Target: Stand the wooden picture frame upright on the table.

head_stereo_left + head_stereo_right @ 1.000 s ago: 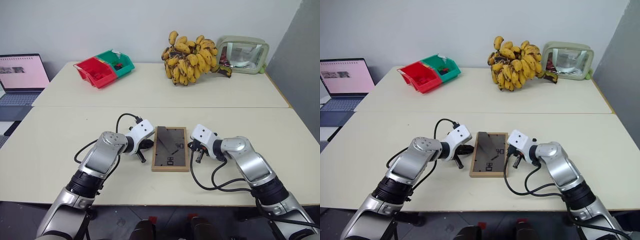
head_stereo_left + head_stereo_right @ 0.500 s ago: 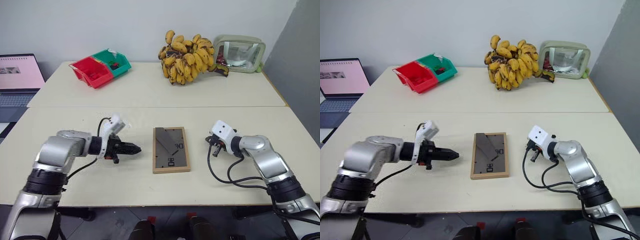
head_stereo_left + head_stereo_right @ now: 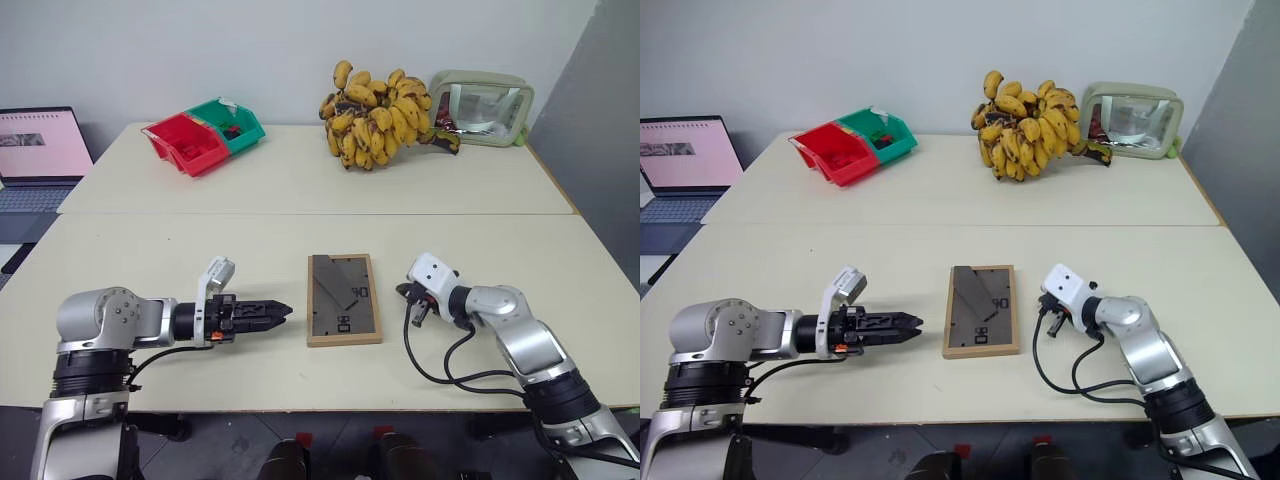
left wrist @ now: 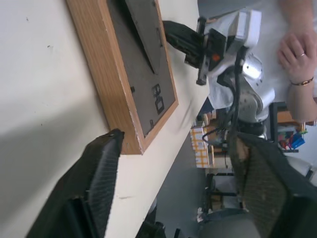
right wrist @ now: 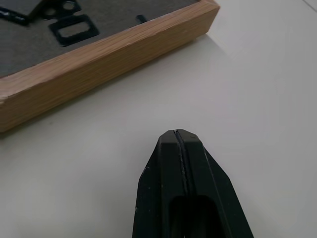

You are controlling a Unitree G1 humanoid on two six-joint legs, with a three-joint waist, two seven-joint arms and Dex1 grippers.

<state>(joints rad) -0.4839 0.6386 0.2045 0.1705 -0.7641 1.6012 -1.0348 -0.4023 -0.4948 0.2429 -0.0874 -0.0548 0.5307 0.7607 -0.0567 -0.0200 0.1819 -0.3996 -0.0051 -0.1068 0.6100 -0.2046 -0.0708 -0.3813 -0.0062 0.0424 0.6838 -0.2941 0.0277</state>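
A: What is carried by the cream tabletop [image 3: 500,250], starting with the largest things?

B: Two joined sections are seen, with a seam running between them. On the far section a large bunch of bananas [image 3: 375,118] is placed, a green-rimmed clear pouch [image 3: 482,107] just beside it, and a red bin [image 3: 188,146] and a green bin [image 3: 233,124] are set side by side toward the left. A laptop [image 3: 38,157] is seen beyond the left edge.

A: And the wooden picture frame [image 3: 343,298]?

B: It is laid flat on the near section, dark back up, with the stand folded against the back. It is not yet stood upright.

A: How are the grippers held?

B: The left gripper [image 3: 279,311] is pointed toward the frame's left edge, near it but not touching; its fingers are held apart. The right gripper [image 3: 410,309] is kept just beside the frame's right edge, its fingers pressed together on nothing.
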